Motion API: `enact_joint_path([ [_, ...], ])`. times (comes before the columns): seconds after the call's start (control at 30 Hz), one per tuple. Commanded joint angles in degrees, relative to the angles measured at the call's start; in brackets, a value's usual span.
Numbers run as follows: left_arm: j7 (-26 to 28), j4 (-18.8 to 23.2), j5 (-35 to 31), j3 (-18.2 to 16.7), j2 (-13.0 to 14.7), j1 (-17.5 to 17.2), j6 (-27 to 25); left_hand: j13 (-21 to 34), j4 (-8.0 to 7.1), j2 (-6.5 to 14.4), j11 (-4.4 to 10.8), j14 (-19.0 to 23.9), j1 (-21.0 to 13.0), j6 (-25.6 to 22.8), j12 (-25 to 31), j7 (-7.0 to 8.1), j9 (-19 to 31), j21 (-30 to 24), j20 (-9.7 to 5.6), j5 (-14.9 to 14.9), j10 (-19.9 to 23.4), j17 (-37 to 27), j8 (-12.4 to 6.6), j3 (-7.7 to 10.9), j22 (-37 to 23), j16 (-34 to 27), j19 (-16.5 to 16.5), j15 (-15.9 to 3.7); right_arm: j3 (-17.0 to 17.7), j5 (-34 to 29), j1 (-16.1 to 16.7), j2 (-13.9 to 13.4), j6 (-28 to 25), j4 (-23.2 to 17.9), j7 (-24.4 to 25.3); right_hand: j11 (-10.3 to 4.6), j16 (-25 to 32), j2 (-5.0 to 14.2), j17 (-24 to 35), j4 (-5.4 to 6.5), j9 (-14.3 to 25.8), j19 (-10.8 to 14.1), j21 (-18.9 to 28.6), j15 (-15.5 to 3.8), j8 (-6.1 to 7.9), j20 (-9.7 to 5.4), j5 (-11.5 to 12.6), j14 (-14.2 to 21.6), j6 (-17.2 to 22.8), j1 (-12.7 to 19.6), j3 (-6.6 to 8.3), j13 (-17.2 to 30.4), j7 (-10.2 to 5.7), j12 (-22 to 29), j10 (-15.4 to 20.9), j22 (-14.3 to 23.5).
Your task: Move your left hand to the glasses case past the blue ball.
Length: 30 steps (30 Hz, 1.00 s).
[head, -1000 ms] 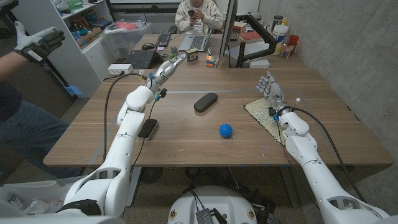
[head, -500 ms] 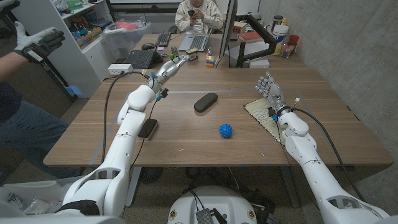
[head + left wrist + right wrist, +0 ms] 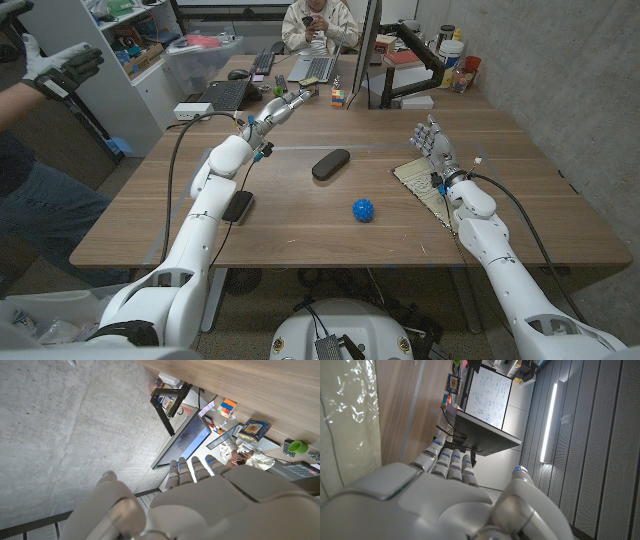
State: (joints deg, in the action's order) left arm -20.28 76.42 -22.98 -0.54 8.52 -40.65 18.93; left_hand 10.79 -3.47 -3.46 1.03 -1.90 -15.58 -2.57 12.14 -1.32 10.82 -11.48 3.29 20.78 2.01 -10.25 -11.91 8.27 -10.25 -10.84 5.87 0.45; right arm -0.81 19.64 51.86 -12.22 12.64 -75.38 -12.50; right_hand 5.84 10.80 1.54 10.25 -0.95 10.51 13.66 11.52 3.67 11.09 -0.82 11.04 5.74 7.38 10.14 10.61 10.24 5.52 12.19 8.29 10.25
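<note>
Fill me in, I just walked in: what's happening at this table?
The robot's left hand is stretched out above the far side of the wooden table, holding nothing, beyond the black glasses case. The blue ball sits nearer the robot, untouched. The right hand stands open by a plastic-wrapped pad.

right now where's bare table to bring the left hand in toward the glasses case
Bare wood lies between the left hand and the glasses case, and between the case and the blue ball. The near edge in front of the ball is free too. The far edge is crowded: laptops, a colour cube, a monitor.
</note>
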Motion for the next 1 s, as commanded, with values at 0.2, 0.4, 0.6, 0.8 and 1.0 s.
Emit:
enact_joint_path([
  [0.2, 1.88, -0.37, -4.09, 2.51, 1.27, 0.96, 1.32, 0.21, 0.31, 0.05, -0.21, 0.22, -0.87, -0.49, 0.34, 0.34, 0.06, -0.25, 0.39, 0.32, 0.74, -0.31, -0.11, -0.06, -0.22, -0.33, 0.12, 0.01, -0.12, -0.25, -0.4, -0.34, 0.07, -0.22, -0.15, 0.04, -0.05, 0.44, 0.32, -0.02, 0.1, 0.16, 0.08, 0.06, -0.04, 0.38, 0.29, 0.6, -0.21, 0.17, -0.34, 0.24, -0.32, 0.01, 0.14, 0.29],
  [0.4, 2.11, -1.03, -4.74, 3.22, 1.42, 1.79, 1.47, 0.22, 0.32, 0.1, -0.15, 0.34, -0.99, -0.61, 0.35, 0.38, 0.07, -0.24, 0.58, 0.33, 0.88, -0.32, -0.11, -0.15, -0.23, -0.34, 0.11, -0.08, -0.04, -0.09, -0.74, -0.37, 0.22, 0.22, -0.4, 0.05, -0.06, 0.45, 0.32, -0.04, 0.1, 0.16, 0.07, 0.1, -0.05, 0.38, 0.29, 0.6, -0.24, 0.17, -0.37, 0.24, -0.33, -0.01, 0.15, 0.29],
  [0.6, 2.59, -1.9, -5.68, 4.01, 1.67, 2.71, 1.76, 0.23, 0.32, 0.14, -0.3, 0.33, -1.08, -0.55, 0.24, 0.5, 0.08, -0.24, 0.78, 0.35, 0.7, -0.32, -0.06, -0.22, -0.23, -0.31, 0.11, 0.12, 0.14, 0.02, -1.08, -0.28, 0.44, 0.9, -0.51, 0.08, -0.06, 0.45, 0.32, -0.06, 0.1, 0.17, 0.07, 0.06, -0.04, 0.38, 0.29, 0.61, -0.22, 0.15, -0.4, 0.24, -0.32, -0.02, 0.17, 0.29],
  [0.8, 3.35, -3.35, -6.63, 4.89, 1.84, 3.68, 2.28, 0.24, 0.33, 0.21, -0.32, 0.24, -1.18, -0.77, 0.15, 0.99, 0.09, -0.26, 0.94, 0.37, 0.57, -0.34, -0.11, -0.28, -0.24, -0.25, 0.05, 0.28, 0.25, 0.0, -1.46, -0.13, 0.94, 1.64, -0.68, 0.08, -0.05, 0.46, 0.32, -0.07, 0.1, 0.15, 0.06, 0.09, -0.01, 0.4, 0.29, 0.63, -0.14, 0.15, -0.42, 0.24, -0.27, -0.02, 0.21, 0.29],
  [1.0, 4.33, -4.31, -8.24, 6.03, 2.33, 4.43, 3.06, 0.25, 0.33, 0.27, -0.18, 0.23, -1.28, -0.98, 0.13, 1.3, 0.1, -0.26, 1.09, 0.39, 0.56, -0.34, -0.16, -0.34, -0.25, -0.23, 0.03, 0.28, 0.32, -0.01, -1.91, 0.1, 1.31, 2.42, -0.83, 0.1, -0.05, 0.46, 0.32, -0.09, 0.1, 0.16, 0.06, 0.09, -0.02, 0.37, 0.29, 0.65, -0.15, 0.13, -0.46, 0.24, -0.29, -0.04, 0.2, 0.29],
])
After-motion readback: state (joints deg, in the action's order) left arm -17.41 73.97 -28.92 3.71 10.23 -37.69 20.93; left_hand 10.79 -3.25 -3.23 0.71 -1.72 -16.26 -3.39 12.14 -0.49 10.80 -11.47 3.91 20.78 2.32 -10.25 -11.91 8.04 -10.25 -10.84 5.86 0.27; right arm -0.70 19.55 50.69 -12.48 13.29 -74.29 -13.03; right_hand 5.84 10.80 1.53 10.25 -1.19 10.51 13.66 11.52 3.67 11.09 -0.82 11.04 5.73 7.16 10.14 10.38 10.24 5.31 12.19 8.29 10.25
